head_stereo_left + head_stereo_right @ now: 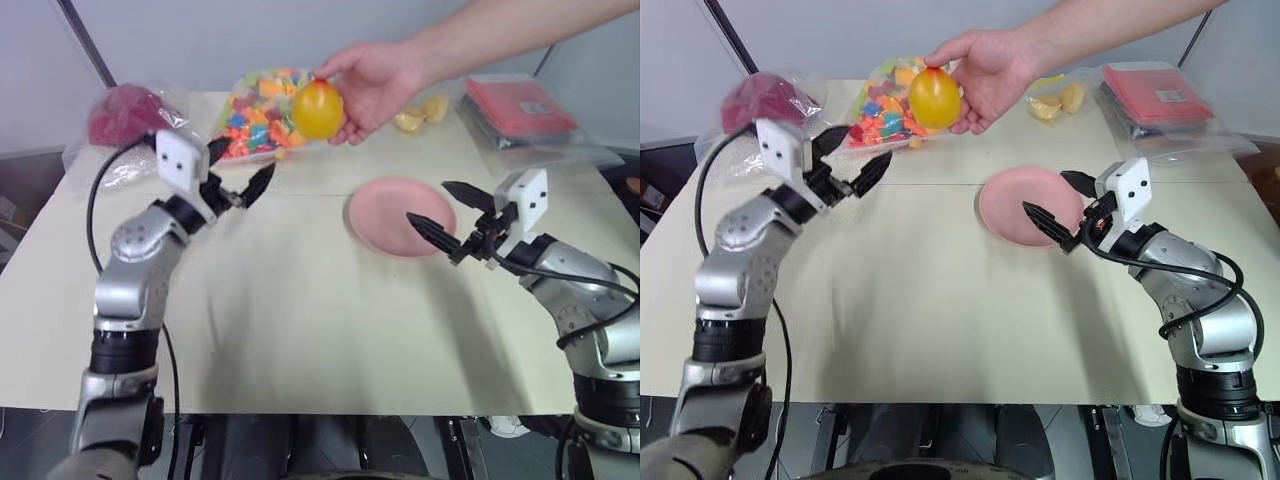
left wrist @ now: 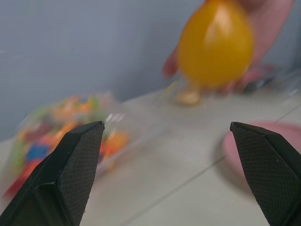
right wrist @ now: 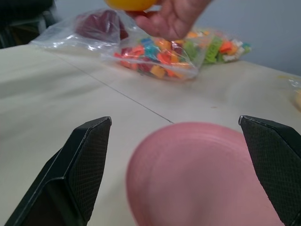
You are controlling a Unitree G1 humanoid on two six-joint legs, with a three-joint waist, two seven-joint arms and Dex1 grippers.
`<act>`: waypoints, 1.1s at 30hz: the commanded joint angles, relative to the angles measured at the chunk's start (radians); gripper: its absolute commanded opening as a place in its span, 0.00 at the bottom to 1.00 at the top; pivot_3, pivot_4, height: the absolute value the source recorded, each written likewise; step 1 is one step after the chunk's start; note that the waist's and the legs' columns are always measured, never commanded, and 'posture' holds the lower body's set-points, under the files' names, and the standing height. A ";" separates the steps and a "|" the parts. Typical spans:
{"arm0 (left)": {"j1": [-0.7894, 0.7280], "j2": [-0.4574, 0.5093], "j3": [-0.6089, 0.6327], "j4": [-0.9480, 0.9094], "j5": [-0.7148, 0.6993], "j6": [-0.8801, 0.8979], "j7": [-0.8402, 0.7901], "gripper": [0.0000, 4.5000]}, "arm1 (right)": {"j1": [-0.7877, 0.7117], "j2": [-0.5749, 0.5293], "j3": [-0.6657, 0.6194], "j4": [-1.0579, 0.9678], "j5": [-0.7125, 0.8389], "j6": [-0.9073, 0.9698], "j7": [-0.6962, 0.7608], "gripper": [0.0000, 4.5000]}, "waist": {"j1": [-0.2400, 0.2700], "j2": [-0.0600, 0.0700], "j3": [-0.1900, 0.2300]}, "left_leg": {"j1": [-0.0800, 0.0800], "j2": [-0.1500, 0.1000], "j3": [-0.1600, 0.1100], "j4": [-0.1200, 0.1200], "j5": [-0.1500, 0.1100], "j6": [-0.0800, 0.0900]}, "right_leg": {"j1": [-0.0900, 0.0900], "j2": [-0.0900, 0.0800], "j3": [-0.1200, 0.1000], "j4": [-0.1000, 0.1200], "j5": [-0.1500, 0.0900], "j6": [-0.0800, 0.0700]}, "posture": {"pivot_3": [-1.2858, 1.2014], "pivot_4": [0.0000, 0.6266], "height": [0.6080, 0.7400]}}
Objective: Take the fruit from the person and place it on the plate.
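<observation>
A person's hand (image 1: pixel 375 85) pinches the fruit (image 1: pixel 318 109) above the table as the left gripper (image 1: pixel 238 172), fingers spread, should centre squarely around it before closing.

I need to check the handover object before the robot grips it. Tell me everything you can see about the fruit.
The fruit is smooth, glossy and yellow-orange, roundish to egg-shaped, with a reddish blush at its pointed upper tip. It looks whole and unblemished. The person's hand holds it in the air, fingers wrapped around its far side, above the table's back part, in front of the bag of multicoloured pieces. The open left gripper points toward it without touching.
</observation>
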 commanded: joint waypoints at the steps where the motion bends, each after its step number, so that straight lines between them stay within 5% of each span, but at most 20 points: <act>1: -0.063 -0.013 -0.007 0.015 -0.044 0.030 -0.037 1.00 | -0.014 0.010 -0.007 -0.014 -0.014 -0.025 -0.008 0.99 | -0.003 0.000 0.000 | 0.000 0.000 0.000 0.000 0.000 0.000 | 0.000 0.000 0.000 0.000 0.000 0.000 | 0.52 0.24 1.00; 21: -0.353 -0.132 -0.109 0.393 0.092 -0.157 -0.147 1.00 | 0.051 0.058 -0.022 -0.072 -0.053 -0.042 -0.082 0.99 | -0.002 -0.001 0.001 | 0.000 0.000 0.000 0.000 0.001 -0.001 | -0.001 0.000 0.000 0.000 0.000 0.000 | 0.52 0.24 1.00; 25: -0.366 -0.144 -0.101 0.413 0.100 -0.178 -0.151 0.73 | 0.058 0.056 -0.029 -0.073 -0.055 -0.047 -0.092 1.00 | -0.001 -0.001 0.001 | 0.000 0.000 0.000 0.000 0.001 -0.001 | -0.001 0.000 0.000 0.000 0.000 0.000 | 0.52 0.24 1.00; 33: -0.366 -0.147 -0.093 0.390 0.087 -0.159 -0.162 0.72 | 0.057 0.058 -0.027 -0.071 -0.056 -0.048 -0.097 1.00 | -0.001 -0.001 0.001 | -0.001 0.000 0.000 0.000 0.001 -0.001 | -0.001 0.000 0.000 0.000 0.000 0.000 | 0.52 0.24 1.00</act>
